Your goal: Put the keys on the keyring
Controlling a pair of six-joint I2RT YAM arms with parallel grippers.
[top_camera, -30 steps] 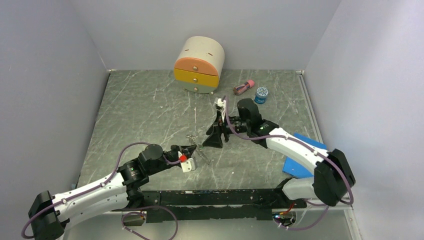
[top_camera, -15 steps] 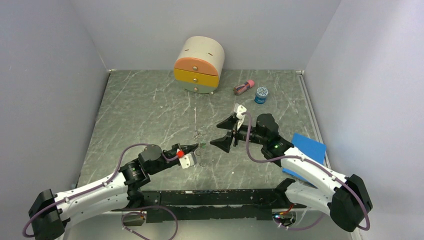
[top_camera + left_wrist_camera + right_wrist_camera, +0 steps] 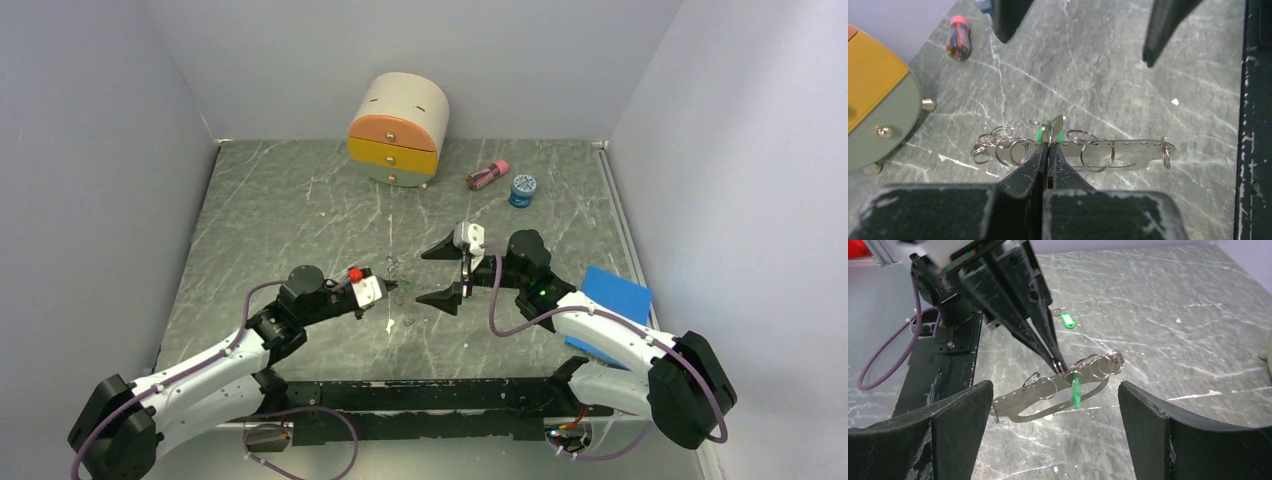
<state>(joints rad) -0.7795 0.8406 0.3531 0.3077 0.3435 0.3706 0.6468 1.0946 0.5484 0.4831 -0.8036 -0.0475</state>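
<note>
My left gripper is shut on the edge of the keyring, a flat silvery metal strip with holes that carries several split rings, and holds it above the table. One green key hangs from a ring right at the fingertips. In the right wrist view the keyring and hanging key sit between the wide-open fingers of my right gripper, which touch neither. A second green key lies on the table behind. In the top view the left gripper faces the right gripper.
A round drawer box stands at the back. A pink tube and a blue jar lie to its right. A blue pad is under the right arm. A black rail runs along the near edge.
The left gripper still holds the keyring above the table and has moved slightly back. The right arm has pulled back from the centre, opened its fingers wide and now faces the keyring.
</note>
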